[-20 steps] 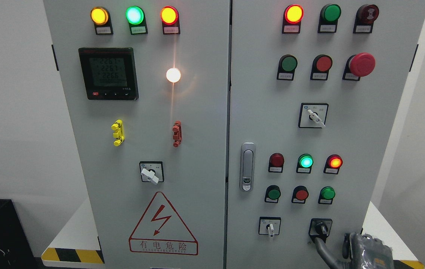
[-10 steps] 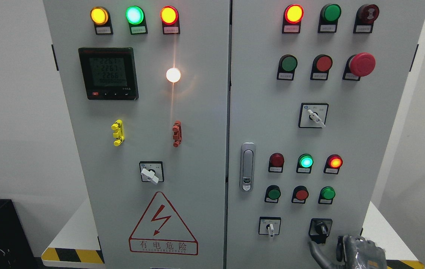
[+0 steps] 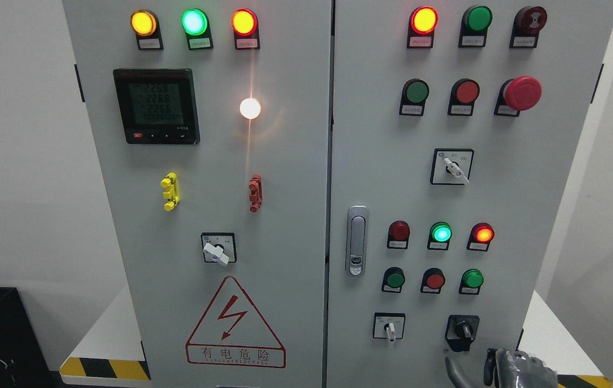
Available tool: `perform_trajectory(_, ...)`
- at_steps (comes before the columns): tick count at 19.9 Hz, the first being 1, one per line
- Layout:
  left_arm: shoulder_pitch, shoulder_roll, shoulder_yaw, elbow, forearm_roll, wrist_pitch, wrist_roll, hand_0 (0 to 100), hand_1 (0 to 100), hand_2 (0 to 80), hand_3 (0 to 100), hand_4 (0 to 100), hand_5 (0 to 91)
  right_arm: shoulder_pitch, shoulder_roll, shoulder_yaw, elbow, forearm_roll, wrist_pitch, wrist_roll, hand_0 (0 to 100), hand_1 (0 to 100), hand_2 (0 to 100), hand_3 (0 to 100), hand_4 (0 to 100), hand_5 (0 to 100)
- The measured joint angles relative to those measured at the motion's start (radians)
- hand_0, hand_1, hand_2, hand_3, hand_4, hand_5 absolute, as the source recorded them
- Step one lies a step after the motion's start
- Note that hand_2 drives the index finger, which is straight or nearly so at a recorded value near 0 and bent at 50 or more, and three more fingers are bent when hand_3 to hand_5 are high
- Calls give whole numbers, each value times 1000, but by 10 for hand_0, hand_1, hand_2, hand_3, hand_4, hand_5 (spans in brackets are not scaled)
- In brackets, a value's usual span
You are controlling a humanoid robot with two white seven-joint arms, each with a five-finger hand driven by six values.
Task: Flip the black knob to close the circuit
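Observation:
The black knob (image 3: 463, 329) sits in a black square plate at the lower right of the grey cabinet's right door (image 3: 500, 205). Its handle points roughly down and slightly left. My right hand (image 3: 473, 362) shows only at the bottom edge, just below the knob and apart from it. Its grey fingers (image 3: 491, 362) are spread and hold nothing. The left arm is out of view.
A white rotary switch (image 3: 390, 330) sits left of the black knob, and three push buttons (image 3: 434, 281) above it. A chrome door latch (image 3: 357, 240) is on the right door's left edge. The cabinet stands on a white platform with a yellow-black stripe (image 3: 104, 368).
My right hand has sunk toward the bottom edge. A second ago one finger reached the knob's lower edge; now it hangs clear below it.

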Motion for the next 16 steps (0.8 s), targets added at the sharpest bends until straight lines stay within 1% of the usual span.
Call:
perform_trajectory(2,0,0,0,0,0,0,0,120,556,0,0,0,0,22,6,5,-19,-43,-16,-3,0,0,699,986,848,839)
perform_trajectory(4,0,0,0,0,0,0,0,120,556,0,0,0,0,52,12,9,-38,-98,-25,-7,0,0,662,963,828,793)
perform_trajectory(6,0,0,0,0,0,0,0,120,556,0,0,0,0,75,20,15,-59,-165,-35,-16,0,0,624,908,810,752)
perform_trajectory(8,0,0,0,0,0,0,0,120,556,0,0,0,0,102,28,20,-78,-236,-54,-34,0,0,547,829,740,665)
perform_trajectory(9,0,0,0,0,0,0,0,120,556,0,0,0,0,115,31,22,-88,-269,-70,-43,0,0,530,813,723,649)
perform_trajectory(11,0,0,0,0,0,0,0,120,556,0,0,0,0,139,37,26,-105,-332,-87,-65,0,9,455,724,667,586)
perform_trajectory(12,0,0,0,0,0,0,0,120,556,0,0,0,0,152,39,28,-113,-357,-94,-80,0,10,443,709,659,576)
perform_trajectory(13,0,0,0,0,0,0,0,120,556,0,0,0,0,164,41,30,-121,-384,-98,-97,0,12,406,663,637,553)
perform_trajectory(14,0,0,0,0,0,0,0,120,556,0,0,0,0,176,43,32,-129,-411,-102,-107,0,15,367,613,596,524)
perform_trajectory(15,0,0,0,0,0,0,0,120,556,0,0,0,0,188,45,34,-136,-436,-104,-113,0,16,358,598,583,520)
perform_trajectory(16,0,0,0,0,0,0,0,120,556,0,0,0,0,199,47,36,-143,-466,-107,-117,0,16,322,538,535,481)
